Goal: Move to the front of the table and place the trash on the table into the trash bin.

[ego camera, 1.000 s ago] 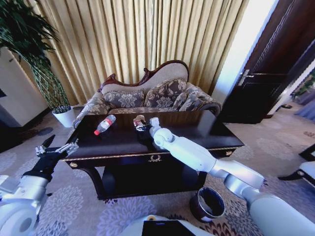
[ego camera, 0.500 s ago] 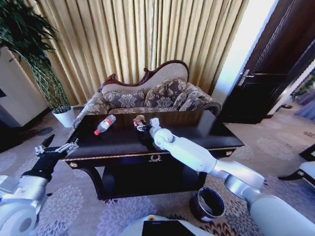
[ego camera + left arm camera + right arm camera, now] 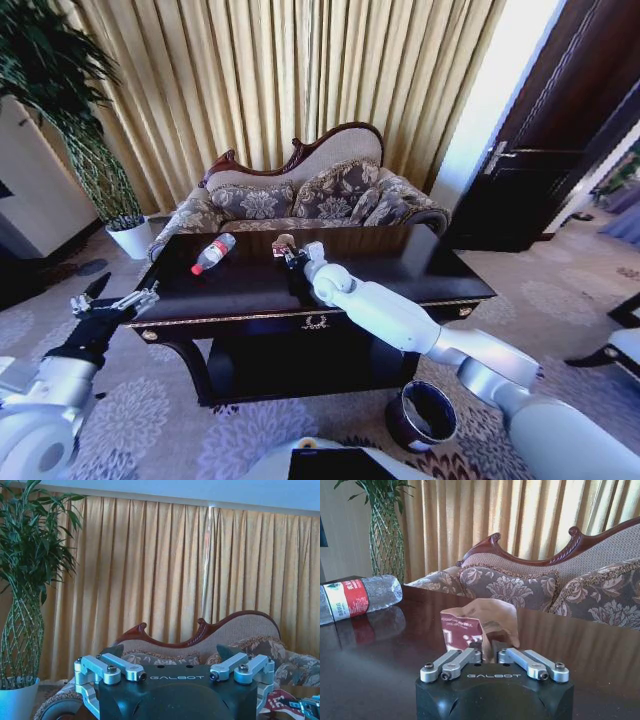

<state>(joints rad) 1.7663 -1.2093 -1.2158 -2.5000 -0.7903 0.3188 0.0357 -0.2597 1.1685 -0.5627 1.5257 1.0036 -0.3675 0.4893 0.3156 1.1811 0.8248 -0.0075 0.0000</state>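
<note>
The dark glossy table (image 3: 420, 268) stands in front of me. On it, toward the left, lies a clear bottle (image 3: 213, 252) with a red cap and label; it also shows on its side in the right wrist view (image 3: 355, 597). My right arm reaches over the table's middle, and my right gripper (image 3: 291, 257) is shut on the tan wrapper (image 3: 282, 243), whose lower edge sits between the fingertips (image 3: 480, 622). My left gripper (image 3: 110, 302) hangs open beside the table's left front corner, holding nothing. The maroon trash bin (image 3: 422, 415) stands on the carpet at the table's right front.
An ornate patterned sofa (image 3: 300, 195) sits right behind the table, before gold curtains. A tall plant in a white pot (image 3: 130, 238) stands at the back left. A dark door (image 3: 540, 170) is at the right. Patterned carpet surrounds the table.
My right gripper has closed on the wrapper. The left arm, bottle and bin have not moved.
</note>
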